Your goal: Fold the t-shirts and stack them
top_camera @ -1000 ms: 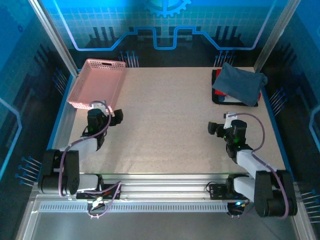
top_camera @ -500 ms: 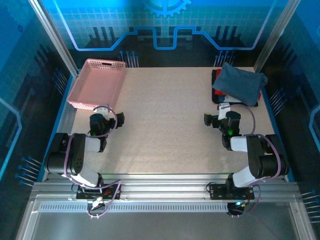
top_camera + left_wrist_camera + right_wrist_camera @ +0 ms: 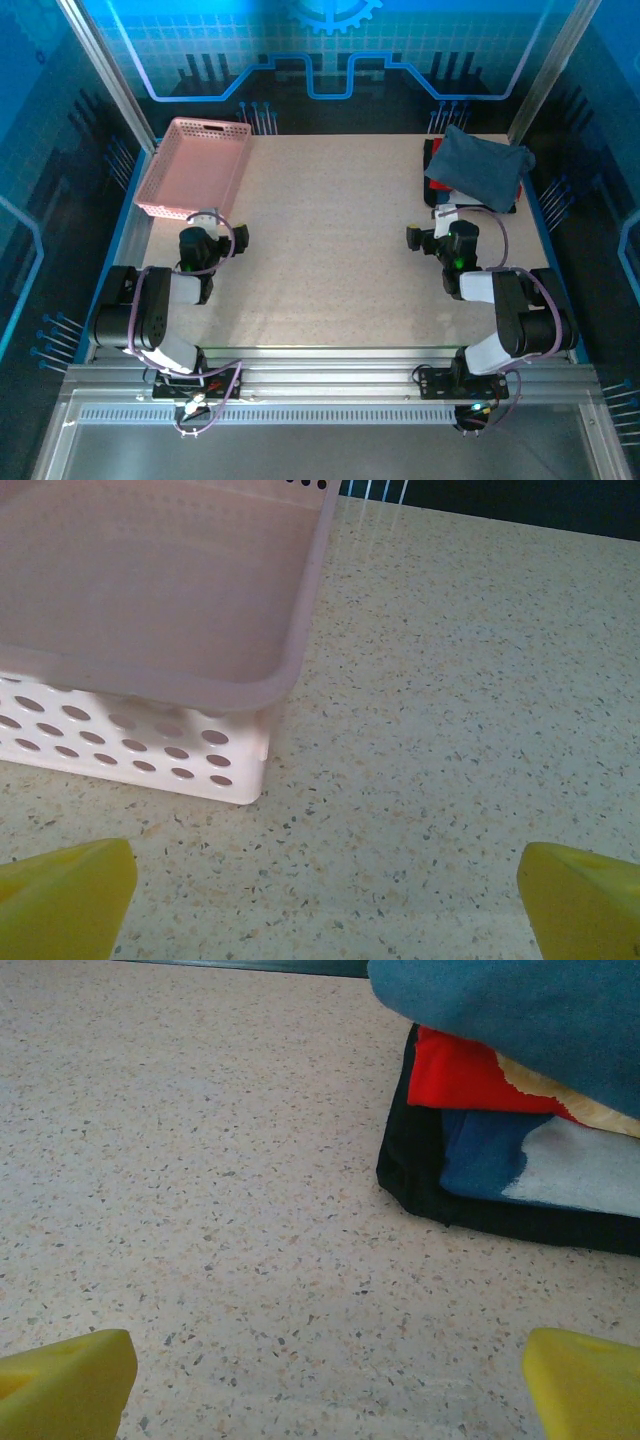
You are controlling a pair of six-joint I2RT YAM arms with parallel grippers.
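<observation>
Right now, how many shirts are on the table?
2. The slate-blue shirt lies on top of the red and black shirt, at the far right corner of the table. Another could be hidden beneath them.

**Basket, tabletop, surrounds**

Overhead view: I have a pink lattice basket [image 3: 195, 168] at the upper left of the frame. It sits on the speckled beige table [image 3: 330, 250], with its far end near the table's back edge.

Left wrist view: the basket [image 3: 150, 630] takes the upper left. It has a rounded rim, a smooth inner floor and rows of oval holes along the side wall. Its corner rests flat on the table [image 3: 450, 680].

Right wrist view: the same speckled table [image 3: 200, 1160] runs across the left and bottom.

Surrounds, overhead: a blue-lit backdrop [image 3: 330, 50] with a circuit-like line pattern spans the top. Slanted metal posts [image 3: 105, 70] stand at upper left and upper right. Ribbed metal rails [image 3: 320, 375] cross the bottom.
</observation>
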